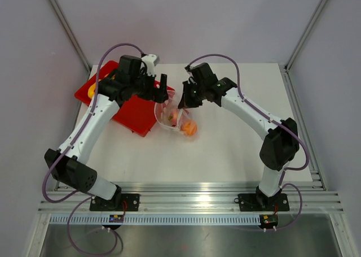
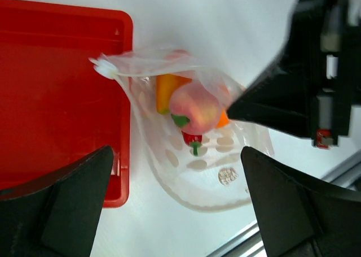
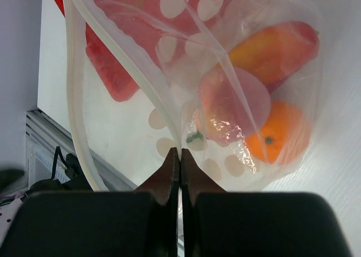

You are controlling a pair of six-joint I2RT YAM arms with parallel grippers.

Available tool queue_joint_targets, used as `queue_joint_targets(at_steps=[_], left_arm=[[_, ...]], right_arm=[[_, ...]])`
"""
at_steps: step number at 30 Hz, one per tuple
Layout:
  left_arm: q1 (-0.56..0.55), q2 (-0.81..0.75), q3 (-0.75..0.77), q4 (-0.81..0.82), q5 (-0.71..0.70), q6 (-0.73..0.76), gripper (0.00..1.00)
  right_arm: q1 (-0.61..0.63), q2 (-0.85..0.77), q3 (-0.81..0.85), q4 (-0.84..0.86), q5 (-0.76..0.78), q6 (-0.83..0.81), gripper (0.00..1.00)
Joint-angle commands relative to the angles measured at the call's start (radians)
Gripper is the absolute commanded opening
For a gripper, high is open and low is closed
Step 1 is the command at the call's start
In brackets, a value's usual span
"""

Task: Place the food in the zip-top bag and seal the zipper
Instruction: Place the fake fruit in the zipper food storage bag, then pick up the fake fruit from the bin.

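Now filling: some toy fruits inside zip-top bag, others still in tray.
Closed right pincer pinches its mouth; open left pincer should fetch the next food from the tray.

Crinkly transparent plastic zip-top bag, glossy smooth red plastic tray, matt white table, bare metal rail.

- Bright, even light from above; the white bench nearly washes out, shadows faint.
- The left end effector's fingers, at 7 and 5 o'clock, are blurred.
- The zip-top bag film glints softly.
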Motion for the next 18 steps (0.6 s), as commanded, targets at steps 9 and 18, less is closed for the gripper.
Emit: queue_joint_targets(at_steps=[9, 18], left_arm=[[0.426, 0.120, 0.000, 0.164, -0.136, -0.205, 0.99], [0.466, 0.486, 0.321, 0.115, -0.483, -0.099, 0.99]], right_arm=[[-0.003, -0.090, -0.046, 0.038, 0.021, 0.007, 0.00], [-0.003, -0.071, -0.032, 0.031, 0.015, -0.003, 0.00]])
